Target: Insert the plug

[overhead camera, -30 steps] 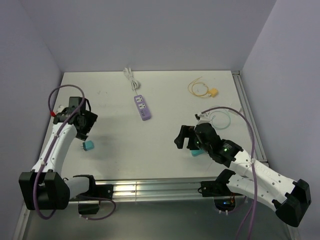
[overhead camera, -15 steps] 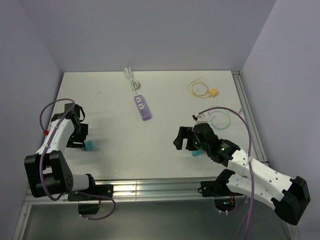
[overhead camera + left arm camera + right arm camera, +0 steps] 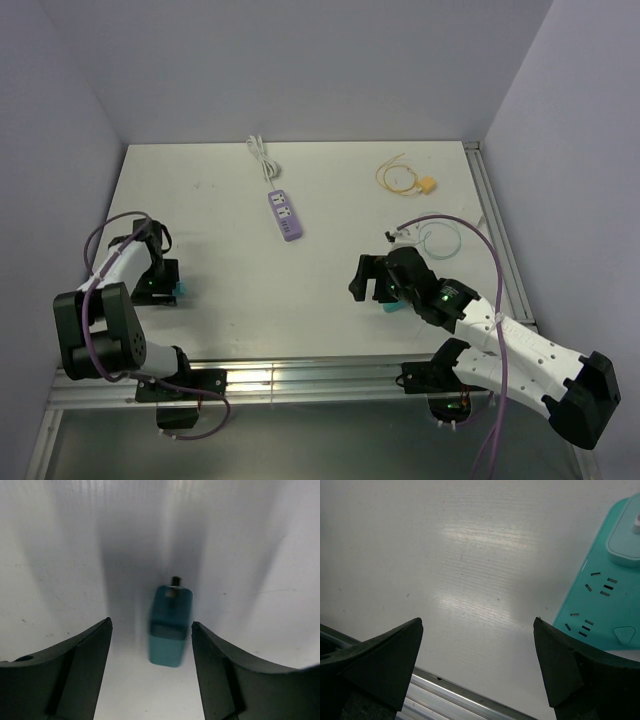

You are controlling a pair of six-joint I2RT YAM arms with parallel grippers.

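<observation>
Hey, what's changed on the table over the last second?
The left pincer swung down and back toward the near edge. It now straddles the small teal block with its jaws apart and nothing gripped. The right pincer, purple power strip and yellow plug stayed put.

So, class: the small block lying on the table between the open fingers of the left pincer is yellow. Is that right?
Not quite. The small block lying on the table between the open fingers of the left pincer is teal, not yellow, as the left wrist view shows.
</observation>
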